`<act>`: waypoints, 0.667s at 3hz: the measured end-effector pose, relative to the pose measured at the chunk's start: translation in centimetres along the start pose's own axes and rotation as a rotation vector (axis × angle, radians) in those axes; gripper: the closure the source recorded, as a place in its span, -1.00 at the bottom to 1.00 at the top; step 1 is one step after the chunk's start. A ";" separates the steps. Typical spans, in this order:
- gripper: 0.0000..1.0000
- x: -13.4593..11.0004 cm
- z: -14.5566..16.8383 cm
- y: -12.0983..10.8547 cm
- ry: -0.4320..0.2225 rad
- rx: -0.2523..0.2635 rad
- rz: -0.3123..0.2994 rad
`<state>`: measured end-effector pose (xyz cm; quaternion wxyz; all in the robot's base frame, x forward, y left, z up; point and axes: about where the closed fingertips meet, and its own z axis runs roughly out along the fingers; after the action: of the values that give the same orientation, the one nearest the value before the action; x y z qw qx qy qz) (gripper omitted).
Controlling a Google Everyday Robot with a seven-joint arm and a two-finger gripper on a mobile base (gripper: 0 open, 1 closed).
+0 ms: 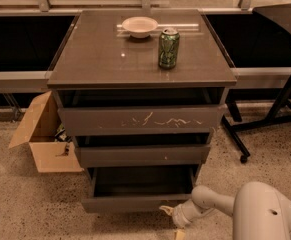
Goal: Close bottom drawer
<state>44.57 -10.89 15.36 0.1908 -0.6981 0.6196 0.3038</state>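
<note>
The bottom drawer (130,204) is the lowest and narrowest of the grey cabinet's three. It has a plain dark-grey front and stands pulled out, its empty inside showing. My gripper (171,220) is low at the drawer front's right end, on a white arm coming from the lower right. One pale finger (166,210) lies at the front's lower edge. Another fingertip (179,234) points down toward the floor.
The top drawer (140,119) with white scratches and the middle drawer (142,155) are also slightly open. A green can (168,47) and a white bowl (139,26) stand on the cabinet top. An open cardboard box (45,136) sits at left, a black wheeled stand (275,116) at right.
</note>
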 end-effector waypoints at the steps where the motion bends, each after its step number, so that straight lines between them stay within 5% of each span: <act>1: -0.99 0.0 0.0 0.0 -0.001 0.002 -0.001; 2: -0.55 0.4 -0.3 -0.3 -0.012 0.044 -0.019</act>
<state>44.90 -11.38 15.31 0.2129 -0.6978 0.6181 0.2926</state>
